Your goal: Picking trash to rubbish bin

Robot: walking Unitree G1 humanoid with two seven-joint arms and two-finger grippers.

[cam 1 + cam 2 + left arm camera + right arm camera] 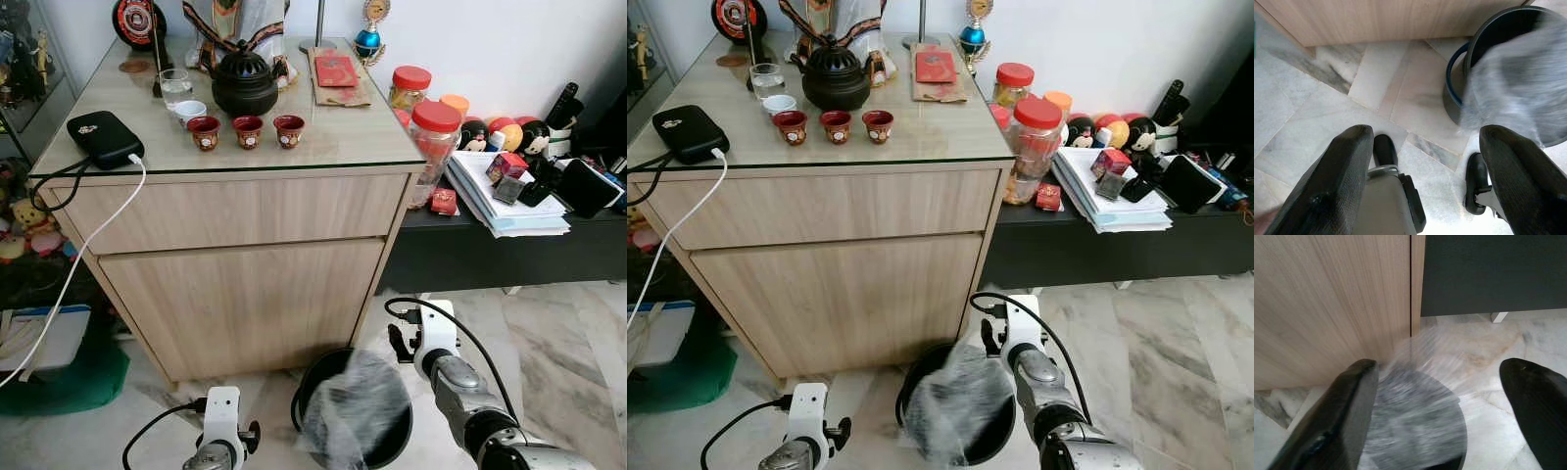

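Clear plastic wrap (pixel 358 406), motion-blurred, over mouth of black rubbish bin (pixel 315 377), just below and ahead of right gripper (pixel 1449 396). Right fingers spread wide, nothing between them. Judgement: trash released, drop nearly done; settling inside bin left. Left gripper (pixel 1422 161) wide open, empty, bin just beyond its fingertips. Wooden cabinet (pixel 235 284) behind bin. No readable writing.

plastic wrap (pixel 358 409): motion-blurred | bin (pixel 312 377): mostly hidden beneath it
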